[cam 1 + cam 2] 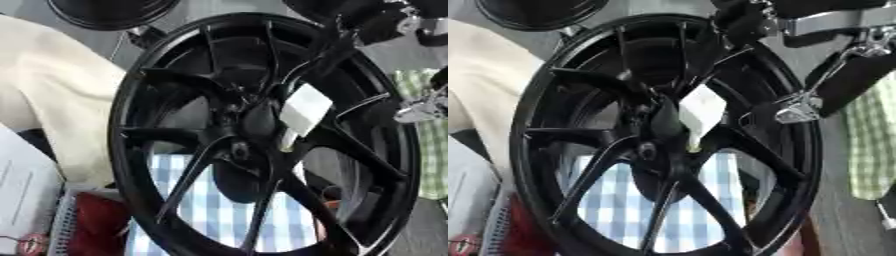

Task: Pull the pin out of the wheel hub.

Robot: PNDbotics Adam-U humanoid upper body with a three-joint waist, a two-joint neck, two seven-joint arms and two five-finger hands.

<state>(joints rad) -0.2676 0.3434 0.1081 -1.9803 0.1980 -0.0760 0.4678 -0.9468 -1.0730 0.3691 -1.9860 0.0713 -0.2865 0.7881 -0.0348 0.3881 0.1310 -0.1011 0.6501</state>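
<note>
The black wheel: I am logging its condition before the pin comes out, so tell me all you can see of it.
The black wheel stands nearly upright, tilted slightly, filling most of the view. It looks like glossy painted metal, with slim spokes running from a central hub to a deep rim. The pin, with a white block-shaped head, sits at the hub. A blue checked cloth shows through the lower gaps. The right hand reaches in at the upper rim; whether it touches cannot be told.
</note>
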